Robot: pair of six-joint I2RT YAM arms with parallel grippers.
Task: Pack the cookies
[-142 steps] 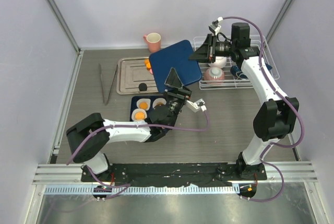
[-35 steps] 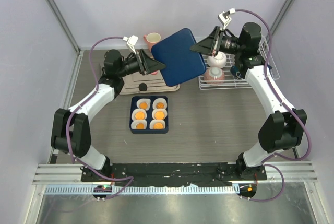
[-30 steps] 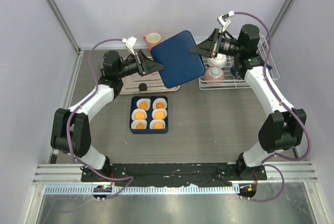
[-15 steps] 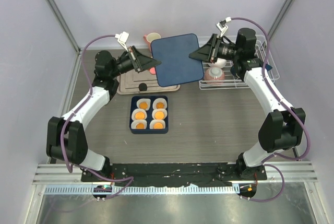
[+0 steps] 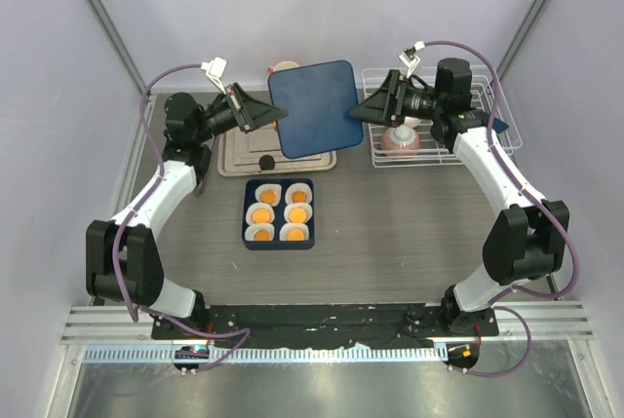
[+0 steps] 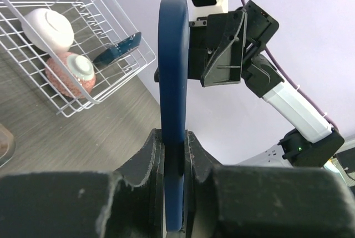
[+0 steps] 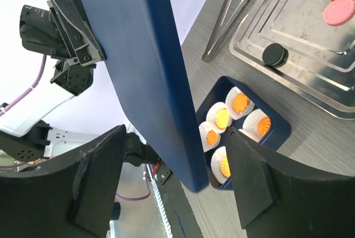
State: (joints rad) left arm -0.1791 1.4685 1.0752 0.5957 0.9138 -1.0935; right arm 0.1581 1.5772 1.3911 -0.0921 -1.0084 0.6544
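At the back of the table, above the metal tray (image 5: 234, 153), the left gripper (image 6: 175, 149) is clenched on one edge of the dark blue lid (image 6: 173, 55), holding it in the air. The right gripper (image 7: 176, 135) straddles the opposite edge with its jaws spread. They seem to stand clear of the lid, though the angle is awkward. Six orange cookies (image 5: 264, 213) sit in white cups (image 5: 292, 191) in the dark blue box (image 5: 279, 245), just in front of the tray. A black cookie (image 5: 265, 162) and a pink cookie (image 7: 338, 11) lie on the tray.
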